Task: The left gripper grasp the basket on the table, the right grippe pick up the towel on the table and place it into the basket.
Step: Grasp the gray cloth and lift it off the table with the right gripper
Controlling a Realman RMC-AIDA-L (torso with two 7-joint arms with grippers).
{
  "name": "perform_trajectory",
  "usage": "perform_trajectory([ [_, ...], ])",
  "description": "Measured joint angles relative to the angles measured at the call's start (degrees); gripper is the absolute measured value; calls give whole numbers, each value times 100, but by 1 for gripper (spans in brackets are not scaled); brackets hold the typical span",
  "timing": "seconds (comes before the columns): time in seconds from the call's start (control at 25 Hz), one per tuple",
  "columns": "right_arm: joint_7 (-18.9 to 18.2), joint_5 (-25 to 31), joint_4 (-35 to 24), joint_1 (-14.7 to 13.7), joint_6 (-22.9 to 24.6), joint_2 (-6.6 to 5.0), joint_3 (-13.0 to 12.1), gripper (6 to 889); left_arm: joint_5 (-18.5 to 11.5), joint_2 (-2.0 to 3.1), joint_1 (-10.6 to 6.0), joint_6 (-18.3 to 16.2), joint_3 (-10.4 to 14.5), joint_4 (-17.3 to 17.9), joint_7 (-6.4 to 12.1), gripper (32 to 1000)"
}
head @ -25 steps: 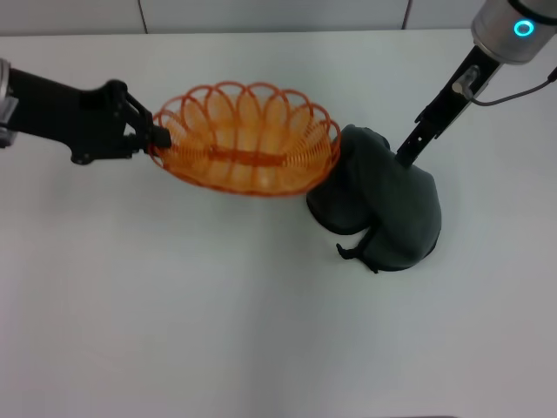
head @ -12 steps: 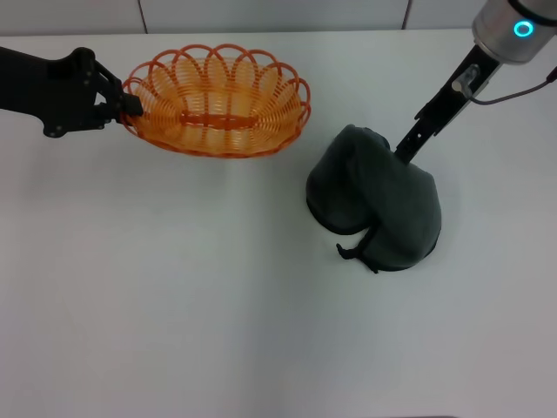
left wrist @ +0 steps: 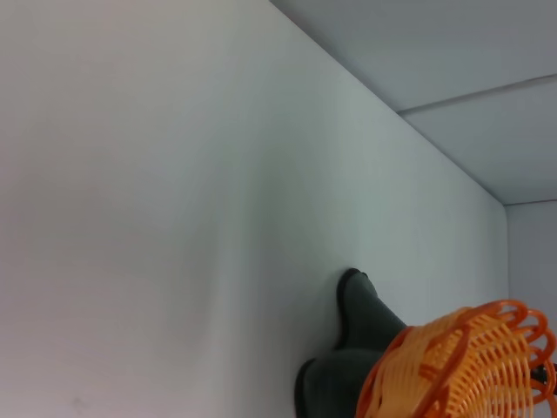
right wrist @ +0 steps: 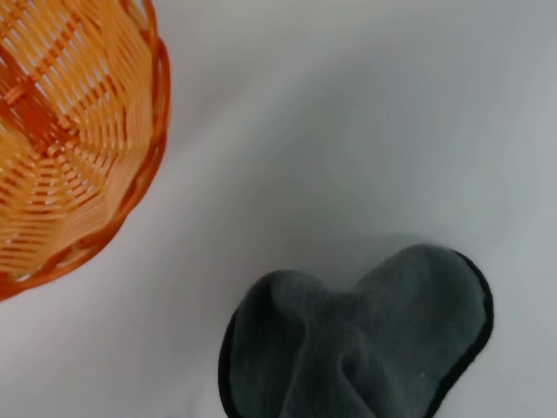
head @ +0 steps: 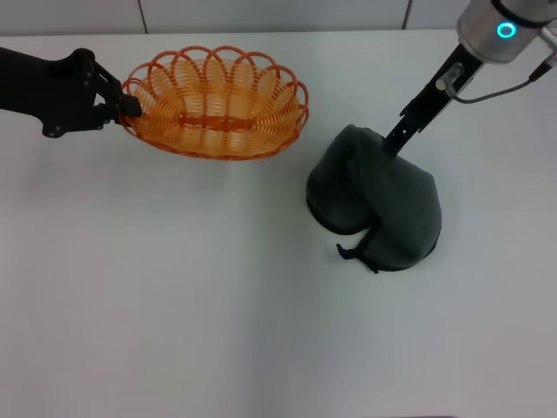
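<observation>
The left end effector (head: 130, 108) grips the empty basket (head: 215, 103) — the towel (head: 376, 205) lies on the table (head: 174, 305).

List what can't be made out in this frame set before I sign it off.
- Right tool, head view: tips above the towel; grip unclear.
- Both wrist views: neither arm's own fingers appear.
- Basket, left wrist view: cut off by the frame's edge.

A pale wall (head: 278, 13) with thin vertical seams runs behind the work surface.
</observation>
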Motion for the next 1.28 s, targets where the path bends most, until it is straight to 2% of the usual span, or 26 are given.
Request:
perform_trajectory([
  [0.4,-81,0,3,16,168,164,1,846,30,-3,-11,-18,1,0,0,111],
  [0.68,-150,0,20,16,405,327,-36,846,36,-7,-14,-37,0,0,13,111],
  [1.28,-394,42,736,40,1396,387,-48,845,37,-23,-16,-82,0,-9,35,111],
])
